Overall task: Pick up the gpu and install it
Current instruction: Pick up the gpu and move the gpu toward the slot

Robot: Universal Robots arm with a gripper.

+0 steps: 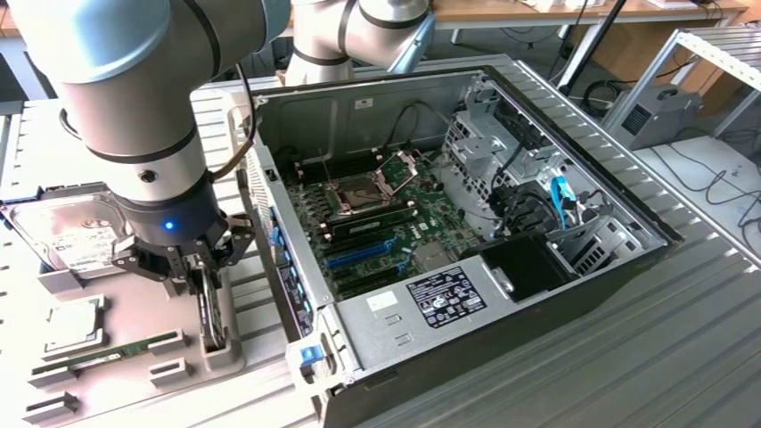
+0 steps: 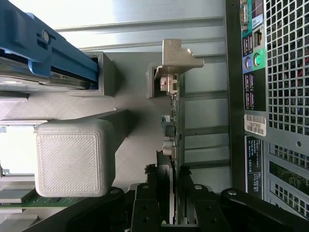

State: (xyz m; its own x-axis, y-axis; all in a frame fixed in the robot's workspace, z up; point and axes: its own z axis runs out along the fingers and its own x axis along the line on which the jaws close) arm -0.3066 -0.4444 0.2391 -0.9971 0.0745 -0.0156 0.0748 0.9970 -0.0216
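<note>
Straddling the gpu (image 2: 173, 125), upright on edge in its grey holder (image 1: 221, 352) beside the PC case (image 1: 476, 294), the gripper (image 2: 169, 203) has jaws closed on the card; it's clamped. Best centred, square, clamping evenly.

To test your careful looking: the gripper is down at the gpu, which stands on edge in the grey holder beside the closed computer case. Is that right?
Not quite. The computer case is open, not closed: the exterior view looks straight in at its motherboard. The rest holds: the gripper is down at the gpu, which stands on edge in the grey holder beside it.
</note>
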